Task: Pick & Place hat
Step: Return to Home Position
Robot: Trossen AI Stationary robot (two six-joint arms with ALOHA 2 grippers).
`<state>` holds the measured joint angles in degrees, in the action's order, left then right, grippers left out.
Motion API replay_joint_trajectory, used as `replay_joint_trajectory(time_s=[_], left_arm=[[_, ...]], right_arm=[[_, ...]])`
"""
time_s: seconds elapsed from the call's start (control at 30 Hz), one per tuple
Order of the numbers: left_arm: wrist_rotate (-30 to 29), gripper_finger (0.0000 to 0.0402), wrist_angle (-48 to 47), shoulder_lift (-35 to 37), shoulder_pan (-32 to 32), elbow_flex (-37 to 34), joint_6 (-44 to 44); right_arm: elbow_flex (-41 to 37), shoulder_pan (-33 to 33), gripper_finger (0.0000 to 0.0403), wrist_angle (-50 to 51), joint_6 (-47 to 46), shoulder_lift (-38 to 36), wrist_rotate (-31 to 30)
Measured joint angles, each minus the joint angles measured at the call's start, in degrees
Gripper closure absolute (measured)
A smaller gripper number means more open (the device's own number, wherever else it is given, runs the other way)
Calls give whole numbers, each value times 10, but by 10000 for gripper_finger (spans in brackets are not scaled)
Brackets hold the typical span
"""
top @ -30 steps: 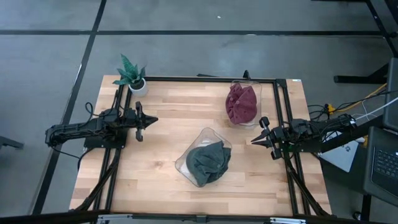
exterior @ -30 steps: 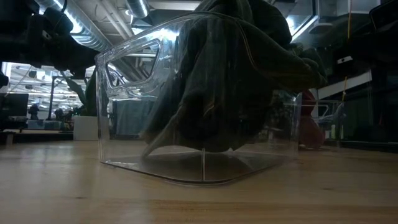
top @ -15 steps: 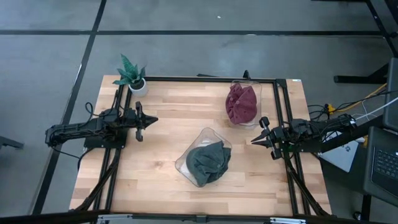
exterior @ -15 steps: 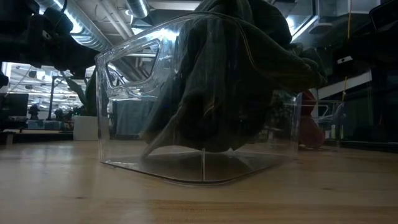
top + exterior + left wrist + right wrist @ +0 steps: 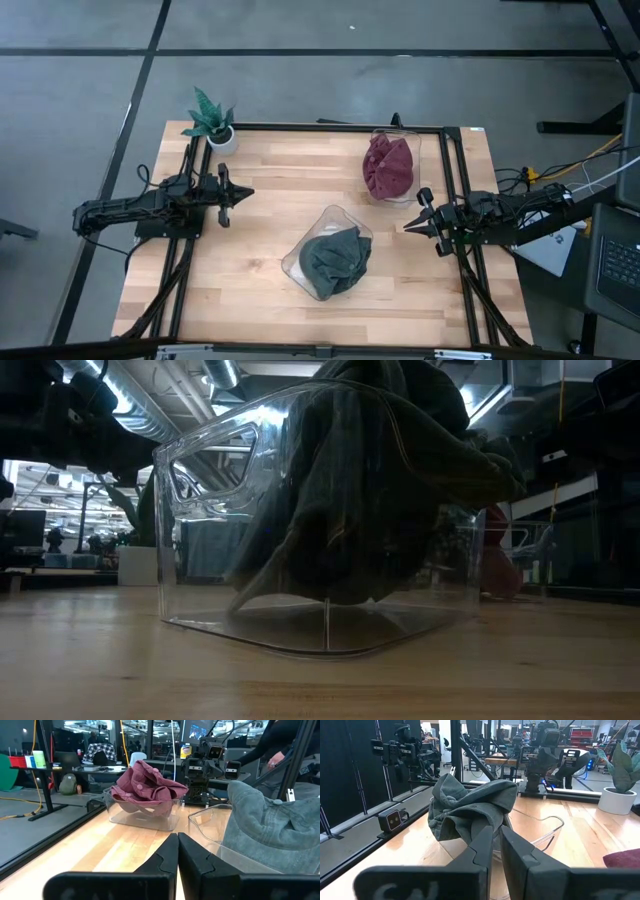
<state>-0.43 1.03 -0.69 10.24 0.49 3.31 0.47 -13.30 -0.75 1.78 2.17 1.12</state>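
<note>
A grey-green hat [image 5: 336, 260] lies bunched in a clear bin [image 5: 296, 262] at the middle of the table, spilling over the bin's rim [image 5: 380, 480]. A maroon hat [image 5: 389, 165] fills a second clear bin [image 5: 413, 140] at the far right. My left gripper [image 5: 246, 192] hovers at the table's left, shut and level, pointing toward the right [image 5: 177, 851]. My right gripper [image 5: 408, 226] hovers at the right edge, pointing left at the grey-green hat [image 5: 470, 810]. Its fingers [image 5: 496, 845] are shut but for a narrow slit, with nothing between them.
A small potted plant [image 5: 212, 122] in a white pot stands at the far left corner. A black frame rail [image 5: 330, 126] runs along the table's far edge and down both sides. Bare wood lies between the two bins and along the near edge.
</note>
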Motion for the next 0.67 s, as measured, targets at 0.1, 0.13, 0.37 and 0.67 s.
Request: replay_joint_trajectory(time_s=[0.1,0.13,0.37,0.67], left_arm=[[0,396,0,0,0,0,0],[0,395,0,0,0,0,0],[0,397,0,0,0,0,0],[0,394,0,0,0,0,0]], right_arm=[[0,0,366,0,1,0,0],[0,0,366,0,0,0,0],[0,0,366,0,1,0,0],[0,0,366,0,0,0,0]])
